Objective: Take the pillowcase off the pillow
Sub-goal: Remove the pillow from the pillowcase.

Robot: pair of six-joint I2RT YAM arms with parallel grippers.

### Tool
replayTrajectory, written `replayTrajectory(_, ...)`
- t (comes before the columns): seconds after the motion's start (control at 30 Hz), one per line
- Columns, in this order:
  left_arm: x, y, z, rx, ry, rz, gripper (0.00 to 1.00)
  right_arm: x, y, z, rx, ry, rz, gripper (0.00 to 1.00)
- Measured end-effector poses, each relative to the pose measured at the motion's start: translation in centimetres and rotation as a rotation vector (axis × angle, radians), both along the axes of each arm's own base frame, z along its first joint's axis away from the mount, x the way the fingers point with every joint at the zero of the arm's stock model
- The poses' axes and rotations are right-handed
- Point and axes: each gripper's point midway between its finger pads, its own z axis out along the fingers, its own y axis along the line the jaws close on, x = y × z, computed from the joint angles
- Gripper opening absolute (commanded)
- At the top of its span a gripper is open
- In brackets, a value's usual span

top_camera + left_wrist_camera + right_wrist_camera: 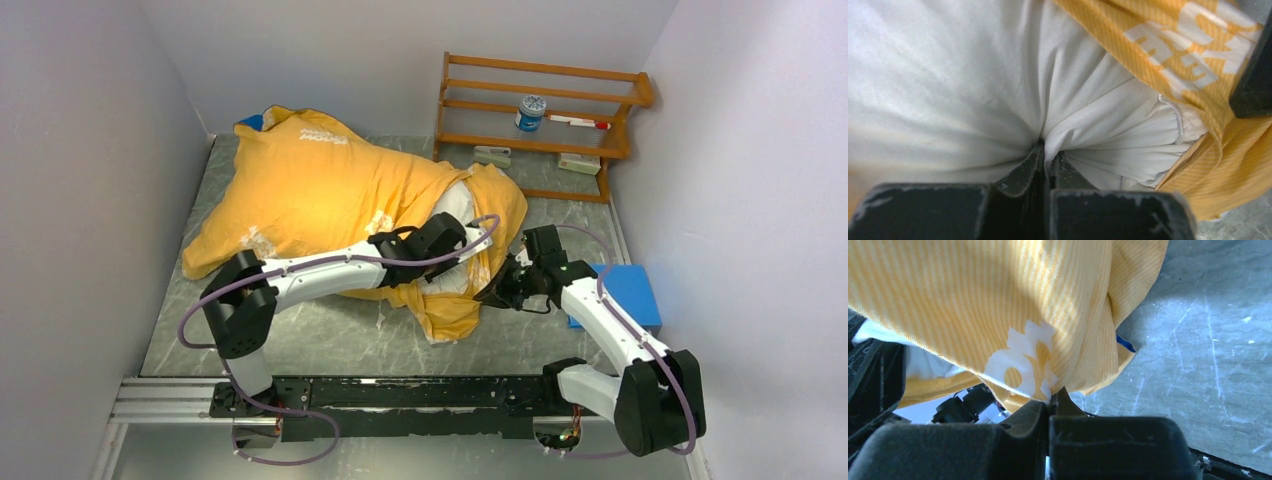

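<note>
The yellow-orange pillowcase (310, 190) with white lettering lies across the left and middle of the table, its open end toward the arms. The white pillow (458, 203) shows at that opening. My left gripper (470, 250) is shut on a pinch of the white pillow (973, 85), whose fabric puckers between the fingertips (1029, 162). My right gripper (497, 292) is shut on the edge of the pillowcase (1013, 305), which drapes down over it. The pillowcase (1193, 55) runs along the right of the left wrist view.
A wooden rack (540, 120) stands at the back right, holding a small jar (531, 112), a pen (578, 122) and small flat items. A flat blue pad (625, 293) lies at the right by the wall. Grey marbled tabletop (1208, 350) shows beside the cloth.
</note>
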Motion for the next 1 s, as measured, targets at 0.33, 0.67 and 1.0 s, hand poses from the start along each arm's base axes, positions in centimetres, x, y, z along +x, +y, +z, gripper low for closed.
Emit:
replayTrajectory(0.33,-0.2,1.8,3.0,-0.133,0.078,0.043,0.05,1.0,0.1,-1.9,0.029,0.02,-0.127,0.0)
replayTrajectory(0.67,-1.9,2.3,3.7,-0.193,0.129,-0.03,0.32,2.5,0.7,-2.5,0.024,0.035,-0.119,0.0)
replayTrajectory(1.0,-7.2,-1.9,3.4,-0.117,0.068,-0.295,0.98,2.2,0.7,-3.2,0.002,0.017,-0.054,0.0)
